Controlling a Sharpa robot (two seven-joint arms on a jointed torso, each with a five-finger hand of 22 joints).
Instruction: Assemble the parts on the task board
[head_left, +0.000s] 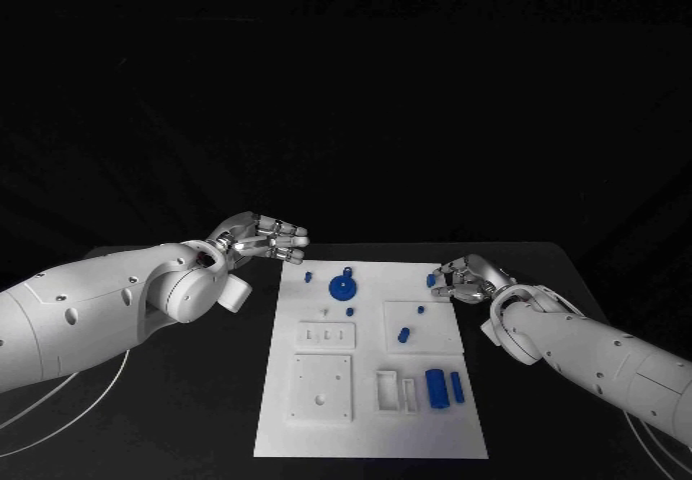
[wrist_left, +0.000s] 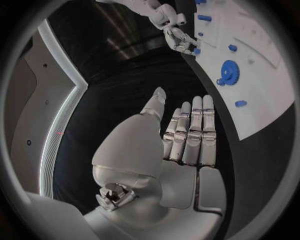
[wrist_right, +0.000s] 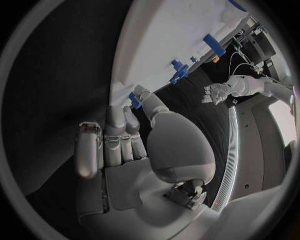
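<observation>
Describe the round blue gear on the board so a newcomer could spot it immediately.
Start at the white task board in the middle of the black table, then look to its far end, between the two hands. The gear lies there, left of centre. It is the only round, toothed, disc-shaped blue part; the other blue parts are small pegs or upright blocks.

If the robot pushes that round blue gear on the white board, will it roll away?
Probably not. The blue gear seems to lie flat on the task board, so it would likely slide rather than roll. It looks small, stiff and probably light. Whether it sits on a peg cannot be told.
</observation>
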